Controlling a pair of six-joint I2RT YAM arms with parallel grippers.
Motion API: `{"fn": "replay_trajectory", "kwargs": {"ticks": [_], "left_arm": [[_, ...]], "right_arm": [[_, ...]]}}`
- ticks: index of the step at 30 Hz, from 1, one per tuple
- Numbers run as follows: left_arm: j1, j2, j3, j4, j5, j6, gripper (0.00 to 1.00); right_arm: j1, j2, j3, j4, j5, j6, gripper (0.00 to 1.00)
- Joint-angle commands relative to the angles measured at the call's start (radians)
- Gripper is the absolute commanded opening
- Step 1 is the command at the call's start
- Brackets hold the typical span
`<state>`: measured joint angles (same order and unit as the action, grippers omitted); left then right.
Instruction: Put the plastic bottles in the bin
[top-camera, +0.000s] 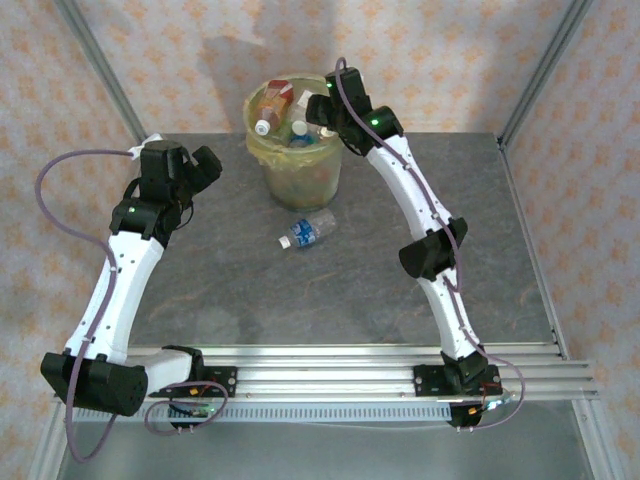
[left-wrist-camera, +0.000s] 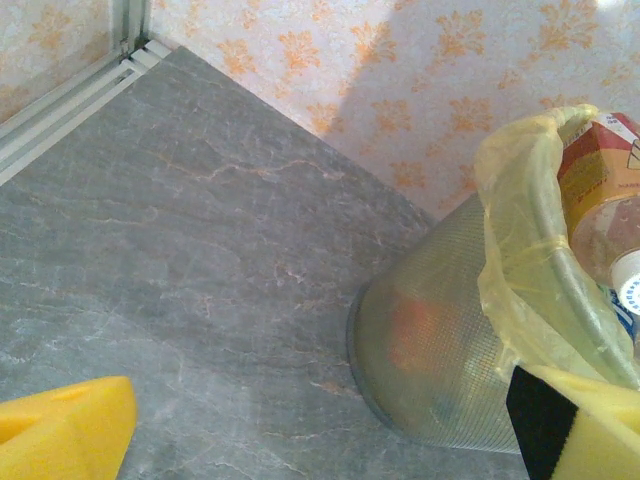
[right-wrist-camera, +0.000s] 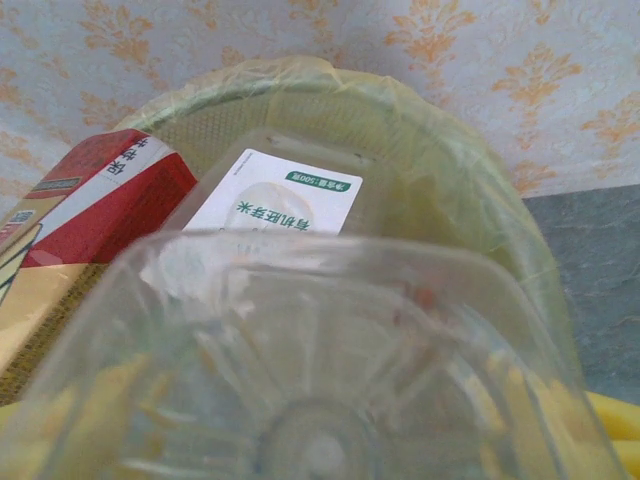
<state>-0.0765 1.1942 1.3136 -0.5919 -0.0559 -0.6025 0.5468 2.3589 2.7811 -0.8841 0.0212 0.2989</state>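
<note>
Lying on its side on the grey, stone-patterned table (top-camera: 200, 290), one clear bottle (top-camera: 308, 229) with a white cap and blue label rests just in front of the bin (top-camera: 300, 178), cap toward the near left and base toward the far right. The left gripper (top-camera: 205, 165), jaws wide apart and empty, has this bottle to its near right and looks the freer arm to take it. The right gripper (top-camera: 325, 108) hangs over the round, mesh-walled, yellow-bagged bin with a ribbed bottle base (right-wrist-camera: 320, 390) against its camera; whether it grips that bottle I cannot tell.

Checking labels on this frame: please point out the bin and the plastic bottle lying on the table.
bin (top-camera: 300, 182), top external view, front wall below the rim.
plastic bottle (top-camera: 309, 229), top external view, middle of its body, in front of the bin.
</note>
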Motion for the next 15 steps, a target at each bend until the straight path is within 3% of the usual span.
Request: {"fn": "replay_trajectory", "kwargs": {"ticks": [1,9,15], "left_arm": [[0.000,-0.004,-0.008,0.030,0.010,-0.010,0.97],[0.000,-0.001,-0.008,0.026,0.011,-0.011,0.97],[-0.002,-0.005,-0.005,0.023,0.010,-0.010,0.97]], "right_arm": [[0.001,-0.059,0.033,-0.024,0.043,-0.040,0.78],[0.001,-0.113,0.034,-0.030,-0.042,-0.065,0.85],[0.002,-0.141,0.032,-0.041,-0.018,-0.078,0.83]]}}
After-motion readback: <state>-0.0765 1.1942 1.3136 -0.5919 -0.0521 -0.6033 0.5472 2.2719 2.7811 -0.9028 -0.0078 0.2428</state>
